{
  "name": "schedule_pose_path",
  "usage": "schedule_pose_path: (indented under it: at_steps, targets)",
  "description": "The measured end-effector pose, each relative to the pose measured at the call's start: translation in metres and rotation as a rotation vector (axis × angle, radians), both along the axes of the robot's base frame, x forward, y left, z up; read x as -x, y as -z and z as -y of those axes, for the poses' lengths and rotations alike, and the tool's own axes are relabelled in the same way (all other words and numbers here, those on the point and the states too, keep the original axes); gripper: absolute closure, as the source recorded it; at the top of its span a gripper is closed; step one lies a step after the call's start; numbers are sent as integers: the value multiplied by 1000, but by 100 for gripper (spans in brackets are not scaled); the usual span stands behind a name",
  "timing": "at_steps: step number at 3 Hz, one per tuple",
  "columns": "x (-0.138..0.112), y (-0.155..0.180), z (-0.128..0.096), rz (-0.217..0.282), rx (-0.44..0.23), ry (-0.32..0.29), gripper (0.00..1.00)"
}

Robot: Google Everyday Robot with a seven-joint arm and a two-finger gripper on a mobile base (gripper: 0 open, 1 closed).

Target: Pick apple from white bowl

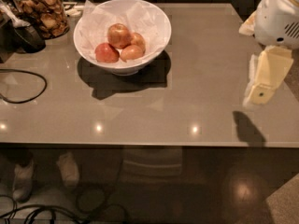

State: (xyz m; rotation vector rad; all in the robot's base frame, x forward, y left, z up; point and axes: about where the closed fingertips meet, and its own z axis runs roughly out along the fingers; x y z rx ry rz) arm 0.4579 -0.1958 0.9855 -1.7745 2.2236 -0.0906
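The white bowl (159, 20) stands on the grey table at the back left, lined with crinkled white paper. It holds several apples. The apple (119, 35), orange-red over golden yellow with a shiny highlight, lies on top at the back of the pile. A darker red apple (106, 53) lies front left of it and a paler yellow-tan apple (131, 53) front right. My gripper (262, 80), cream-coloured, hangs above the table's right edge, far to the right of the bowl, with nothing visibly in it.
A glass jar of brown snacks (43, 12) stands at the back left next to a dark object (25, 37). A black cable (28, 94) loops over the table's left side. The table's front edge (140, 144) runs across the view, with cables on the floor below.
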Motion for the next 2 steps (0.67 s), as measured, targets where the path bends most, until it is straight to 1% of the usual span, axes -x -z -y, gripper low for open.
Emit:
schedule_pose_path:
  at_steps: [1,2]
  targets:
    - [-19,-3,-15,-26,24,-36,0]
    - [-40,-7,-33,-23,47,-87,0]
